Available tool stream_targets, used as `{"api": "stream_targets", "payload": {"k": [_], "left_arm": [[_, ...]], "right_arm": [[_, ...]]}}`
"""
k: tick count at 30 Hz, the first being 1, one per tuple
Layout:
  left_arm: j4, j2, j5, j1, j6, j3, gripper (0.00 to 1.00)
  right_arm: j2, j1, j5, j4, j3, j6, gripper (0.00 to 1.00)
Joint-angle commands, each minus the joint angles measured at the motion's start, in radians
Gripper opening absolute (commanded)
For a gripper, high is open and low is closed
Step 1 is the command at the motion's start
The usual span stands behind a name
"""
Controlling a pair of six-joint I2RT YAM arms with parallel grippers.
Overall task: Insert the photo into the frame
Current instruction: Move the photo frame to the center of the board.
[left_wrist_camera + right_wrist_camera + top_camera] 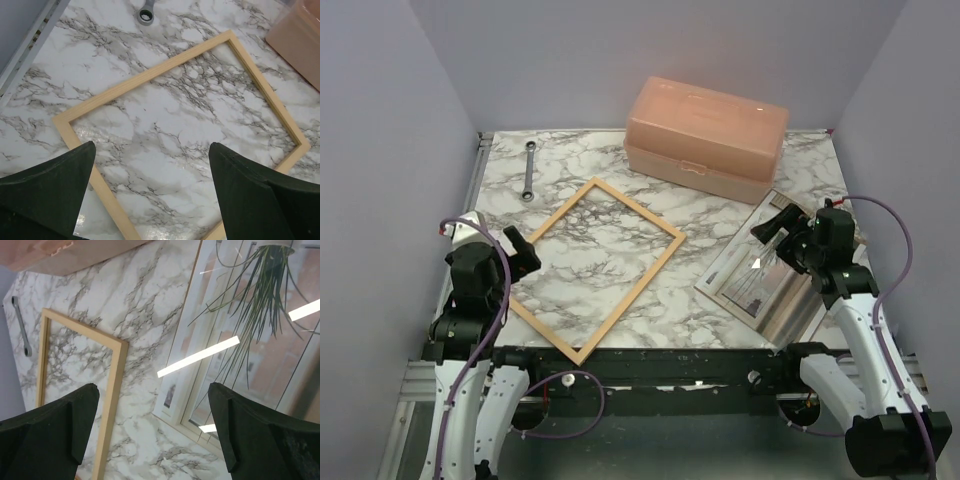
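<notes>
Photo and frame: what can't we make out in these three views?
Photo: top view, right gripper covers its far part; right wrist view, top and right edges cut it, glare streaks mask detail.
Frame: left wrist view, near corner cut by bottom edge, one rail partly behind left gripper.
Wrench: left wrist view, only one end, cut by top edge.
Box: lid shut, contents unseen in any view.
</notes>
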Motion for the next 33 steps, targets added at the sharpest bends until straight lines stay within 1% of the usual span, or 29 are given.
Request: {"api": "stream_targets", "payload": {"k": [1, 2, 5, 10, 12, 14, 19, 24, 26, 30, 33], "left_arm": [[-0.069, -0.009, 0.435, 0.006, -0.018, 0.007, 0.99], [-0.078, -0.008, 0.547, 0.006, -0.018, 0.004, 0.99], [-0.078, 0.004, 0.564, 0.007, -0.023, -0.026, 0.98], [-0.021, 0.054, 0.638, 0.007, -0.068, -0.092, 0.99], [-0.014, 0.104, 0.652, 0.007, -0.093, -0.094, 0.99], [0.006, 0.163, 0.703, 0.007, -0.092, -0.104, 0.98], [0.053, 0.306, 0.762, -0.003, -0.082, -0.121, 0.98], [0.097, 0.426, 0.742, -0.076, -0.089, -0.109, 0.99], [0.101, 0.489, 0.699, -0.133, -0.091, -0.082, 0.99], [0.093, 0.628, 0.581, -0.284, -0.077, -0.009, 0.99], [0.087, 0.73, 0.52, -0.355, -0.073, 0.034, 0.98]], "right_arm": [[-0.031, 0.001, -0.102, -0.074, -0.036, 0.051, 1.0], [-0.031, 0.002, -0.108, -0.077, -0.043, 0.05, 1.0], [-0.023, 0.001, -0.102, -0.105, -0.049, 0.031, 1.0], [-0.028, 0.001, -0.062, -0.156, -0.032, -0.027, 1.0], [-0.026, 0.001, -0.043, -0.184, -0.022, -0.033, 1.0], [-0.021, 0.001, -0.068, -0.186, -0.021, -0.03, 1.0], [0.005, 0.001, -0.103, -0.191, -0.028, -0.021, 1.0], [0.024, 0.001, -0.133, -0.175, -0.045, -0.009, 1.0], [0.033, 0.001, -0.141, -0.167, -0.046, -0.008, 1.0], [0.063, 0.001, -0.149, -0.147, -0.051, -0.013, 1.0], [0.099, 0.0, -0.175, -0.105, -0.065, -0.012, 1.0]]}}
